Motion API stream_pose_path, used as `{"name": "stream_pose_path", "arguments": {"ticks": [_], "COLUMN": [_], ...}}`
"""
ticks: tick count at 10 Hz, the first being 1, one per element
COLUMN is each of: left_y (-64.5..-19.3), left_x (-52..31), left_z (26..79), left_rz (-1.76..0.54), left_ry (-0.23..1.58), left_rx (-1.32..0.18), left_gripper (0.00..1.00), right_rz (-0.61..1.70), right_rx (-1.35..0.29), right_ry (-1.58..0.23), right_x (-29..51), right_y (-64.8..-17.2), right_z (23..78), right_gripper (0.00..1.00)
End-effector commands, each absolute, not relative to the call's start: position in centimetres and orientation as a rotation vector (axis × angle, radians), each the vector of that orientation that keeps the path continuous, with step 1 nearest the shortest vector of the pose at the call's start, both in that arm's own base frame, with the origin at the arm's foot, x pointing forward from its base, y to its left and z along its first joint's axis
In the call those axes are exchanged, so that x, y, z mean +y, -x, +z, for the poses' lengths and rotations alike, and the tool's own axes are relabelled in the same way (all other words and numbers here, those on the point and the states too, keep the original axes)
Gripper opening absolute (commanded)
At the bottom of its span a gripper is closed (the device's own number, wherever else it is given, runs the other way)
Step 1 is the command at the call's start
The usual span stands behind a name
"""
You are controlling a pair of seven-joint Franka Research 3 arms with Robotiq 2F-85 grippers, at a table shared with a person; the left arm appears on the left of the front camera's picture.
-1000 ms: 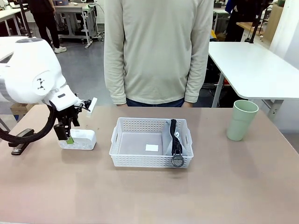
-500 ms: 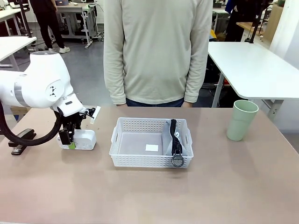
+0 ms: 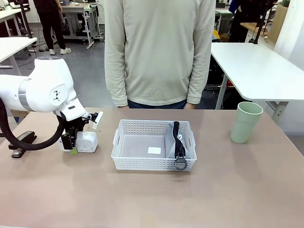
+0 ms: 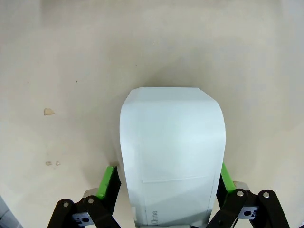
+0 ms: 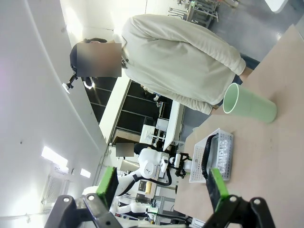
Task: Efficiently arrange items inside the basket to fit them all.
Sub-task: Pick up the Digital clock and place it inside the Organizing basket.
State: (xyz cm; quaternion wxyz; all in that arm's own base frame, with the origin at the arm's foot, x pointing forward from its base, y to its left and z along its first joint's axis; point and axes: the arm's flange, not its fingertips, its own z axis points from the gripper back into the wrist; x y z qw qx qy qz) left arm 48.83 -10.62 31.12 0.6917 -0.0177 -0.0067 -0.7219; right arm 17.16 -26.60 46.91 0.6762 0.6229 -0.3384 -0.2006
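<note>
The white boxy device (image 3: 86,141) lies on the table left of the basket (image 3: 124,142). My left gripper (image 3: 70,141) has come down over the device's left end. In the left wrist view the device (image 4: 172,142) lies between the green pads (image 4: 109,181), and the gripper (image 4: 166,183) is open astride it. The grey pouch (image 3: 177,141) stands on edge in the basket's right part, zipper up, ring hanging over the front rim. Far right stands the pale green cup (image 3: 246,122). The black stapler (image 3: 20,144) lies at the far left. My right gripper (image 5: 162,187) is open, holding nothing, looking from afar at the cup (image 5: 250,107) and basket (image 5: 217,153).
A person in a pale sweater (image 3: 159,52) stands at the table's far edge behind the basket. The basket's left part holds just a small white label (image 3: 154,150). A black cable (image 3: 33,141) loops from my left arm across the stapler.
My left arm has lowered its open gripper around the left end of the white device. Basket, pouch and cup have not moved.
</note>
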Motion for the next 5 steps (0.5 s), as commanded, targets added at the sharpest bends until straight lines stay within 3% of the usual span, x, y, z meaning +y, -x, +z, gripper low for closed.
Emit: {"name": "stream_pose_path", "arguments": {"ticks": [1,2,3,4,5], "left_y": [-49.3,-49.21,-49.18,-49.2,-49.22], "left_x": [-10.37,-10.31,-10.26,-10.28,-10.32], "left_z": [31.4,31.42,31.45,31.42,31.39], "left_rz": [-1.638,-1.633,-1.638,-1.63,-1.621], "left_ry": [0.063,0.037,0.048,0.037,0.036], "left_rx": [-0.012,-0.024,-0.012,-0.008,-0.008], "left_gripper": [1.0,0.43,0.42,0.0,0.0], "right_rz": [-0.432,-0.432,-0.432,-0.432,-0.432], "right_rx": [-0.797,-0.797,-0.797,-0.797,-0.797], "right_ry": [-1.406,-1.406,-1.406,-1.406,-1.406], "right_x": [-26.65,-26.65,-26.65,-26.65,-26.65], "right_y": [-17.46,-17.46,-17.46,-17.46,-17.46], "right_z": [47.21,47.21,47.21,47.21,47.21], "right_gripper": [1.0,1.0,1.0,1.0,1.0]}}
